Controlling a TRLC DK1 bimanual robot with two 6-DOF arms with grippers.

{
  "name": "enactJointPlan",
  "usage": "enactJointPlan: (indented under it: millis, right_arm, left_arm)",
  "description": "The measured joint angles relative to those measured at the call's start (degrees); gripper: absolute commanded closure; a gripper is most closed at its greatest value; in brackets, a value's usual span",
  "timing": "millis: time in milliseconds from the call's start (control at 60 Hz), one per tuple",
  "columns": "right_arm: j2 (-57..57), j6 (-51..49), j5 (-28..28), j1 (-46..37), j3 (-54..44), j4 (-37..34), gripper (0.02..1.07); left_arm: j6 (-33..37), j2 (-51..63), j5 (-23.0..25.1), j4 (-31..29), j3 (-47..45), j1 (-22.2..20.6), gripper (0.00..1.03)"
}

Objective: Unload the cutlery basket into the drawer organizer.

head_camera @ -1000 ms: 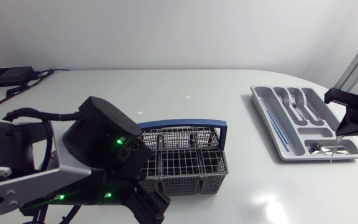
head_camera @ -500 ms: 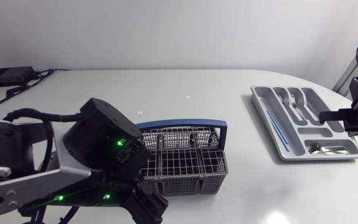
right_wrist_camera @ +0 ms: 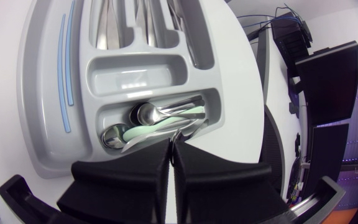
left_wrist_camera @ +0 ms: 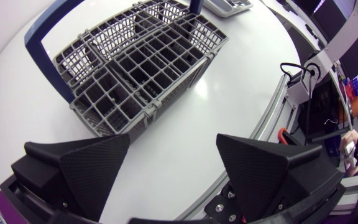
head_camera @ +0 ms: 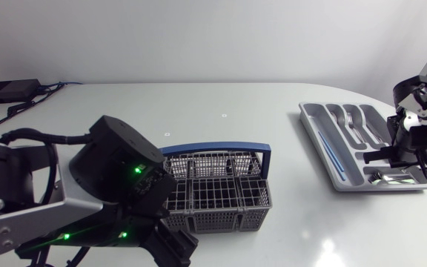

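The grey cutlery basket [head_camera: 217, 189] with a blue handle stands at the table's middle front, and I see no cutlery in its cells. My left gripper [left_wrist_camera: 173, 168] hovers open just short of the basket [left_wrist_camera: 135, 68], holding nothing. The grey drawer organizer [head_camera: 313, 130] lies at the right, with forks and knives [head_camera: 351, 122] in its long slots and two blue sticks [right_wrist_camera: 67, 68] in the long left slot. My right gripper [right_wrist_camera: 171, 144] is shut just above the organizer's [right_wrist_camera: 36, 112] short cross compartment, where spoons [right_wrist_camera: 148, 115] and a pale green handled piece lie. In the head view the right gripper [head_camera: 376, 157] sits over that compartment.
A black box with cables [head_camera: 10, 90] sits at the table's far left corner. The table's rounded front edge [left_wrist_camera: 253, 93] runs close beside the basket and my left gripper. White tabletop [head_camera: 288, 156] lies between the basket and the organizer.
My right arm has turned at the wrist and come down lower over the organizer's near compartment. The left arm has barely shifted.
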Motion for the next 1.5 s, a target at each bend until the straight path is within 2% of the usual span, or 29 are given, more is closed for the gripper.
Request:
enactJointPlan:
  millis: [83,133,200,267,367,450,467,500,767,1167,1283,1500]
  right_arm:
    - [0.83,-0.63,0.13,0.04,-1.01,0.98,0.89]
    - [1.11,-1.07,0.13,0.04,-1.18,1.03,0.87]
    - [1.31,-1.31,0.28,0.04,-1.25,1.38,0.77]
    - [1.31,-1.55,0.31,0.04,-1.77,2.03,0.62]
    - [1.27,-2.16,0.28,0.42,-3.37,2.71,0.46]
    - [0.92,-2.58,-0.09,0.90,-5.03,2.89,0.22]
    - [0.79,-2.58,-0.22,1.07,-5.33,2.89,0.13]
    - [0.31,-2.64,-0.48,1.18,-5.75,2.91,0.08]
    - [-9.73,-1.70,-4.33,2.32,-5.97,2.78,0.07]
    - [-18.14,9.68,-24.04,4.33,2.40,-17.46,0.12]
    - [-18.03,11.10,-34.34,5.92,2.51,-23.30,0.12]
    - [-17.86,11.19,-41.75,10.91,2.25,-26.03,0.12]
  left_arm:
    - [0.00,-0.07,0.00,0.00,0.00,0.11,0.06]
    - [0.00,-0.24,0.02,0.00,0.00,0.11,0.06]
    - [0.00,-0.55,0.00,0.00,0.00,0.17,0.06]
    - [0.00,-0.87,0.00,0.00,-0.07,0.22,0.06]
    - [0.00,-1.14,0.00,-0.02,-0.35,0.22,0.06]
    - [0.00,-1.44,0.00,-0.17,-0.79,0.22,0.06]
    - [0.00,-1.51,0.00,-0.37,-0.83,0.22,0.06]
    - [0.00,-1.64,0.00,-0.50,-0.94,0.22,0.06]
    - [0.00,-4.15,0.00,-2.08,-1.53,1.57,0.06]
    - [-0.02,-6.73,0.02,-2.62,-4.11,2.32,0.06]
    - [-0.04,-7.30,0.00,-3.23,-4.28,3.19,0.05]
    - [-0.22,-8.39,0.02,-3.78,-5.68,4.59,0.05]
